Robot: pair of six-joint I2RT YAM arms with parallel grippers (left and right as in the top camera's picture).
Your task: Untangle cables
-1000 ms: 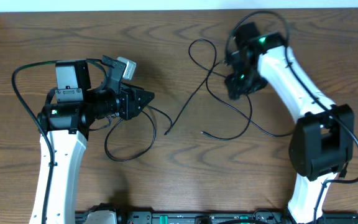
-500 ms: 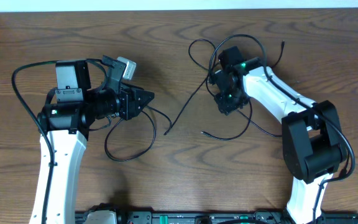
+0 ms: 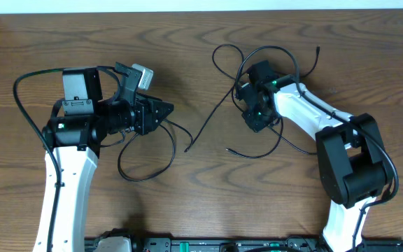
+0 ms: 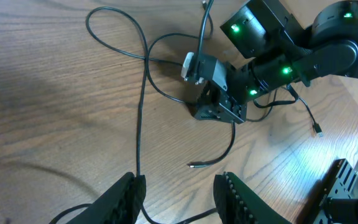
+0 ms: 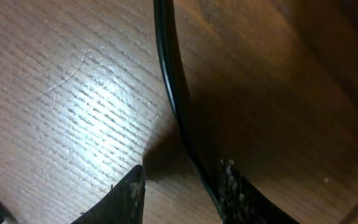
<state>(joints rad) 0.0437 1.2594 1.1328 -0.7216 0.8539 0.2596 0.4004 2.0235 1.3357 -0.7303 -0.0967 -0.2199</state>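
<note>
Overhead, we lose the cables (image 3: 213,114) where they run under the right arm (image 3: 306,105); plug ends (image 3: 318,49) too small to read. Right wrist view: a strand (image 5: 166,62) is blurred, leaving by the top edge; right gripper (image 5: 179,186) fingers (image 5: 126,196) cropped at bottom.

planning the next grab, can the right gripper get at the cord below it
Probably yes: the cord runs between the fingers of the right gripper, with nothing in the way.

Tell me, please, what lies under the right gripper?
Under the right gripper you see bare wooden table and one thin black cable, which passes between the fingers, close to one finger. In the overhead view the gripper body covers the part of the cable below it.
</note>
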